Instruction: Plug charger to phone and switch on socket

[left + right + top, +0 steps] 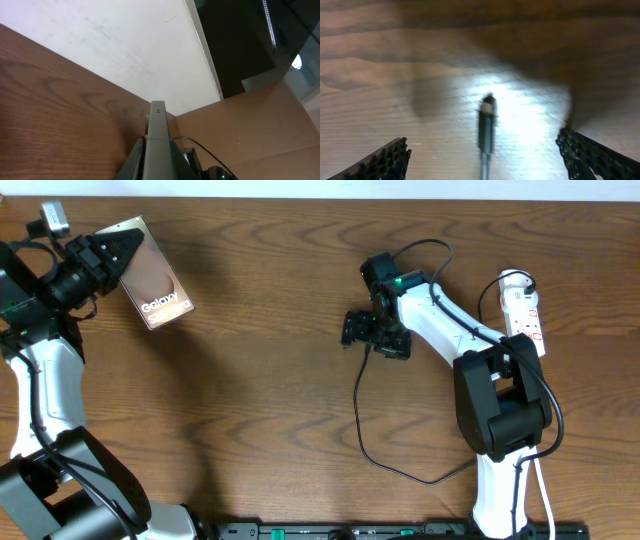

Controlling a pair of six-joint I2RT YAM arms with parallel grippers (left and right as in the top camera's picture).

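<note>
My right gripper (483, 144) hangs spread wide over the surface (395, 75), with the charger (487, 122) tip lying between its fingers (touching neither). Far left, my left gripper (112, 256) clamps the phone (158, 278); the socket (524, 310) sits far right.

overhead even, sharp | R wrist: bright glare patch, charger (487, 125) blurry

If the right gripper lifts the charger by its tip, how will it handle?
Likely floppy: the charger, a thin cable, lies in loose curves, so it should trail behind. The small connector tip may pivot in the right gripper.
</note>
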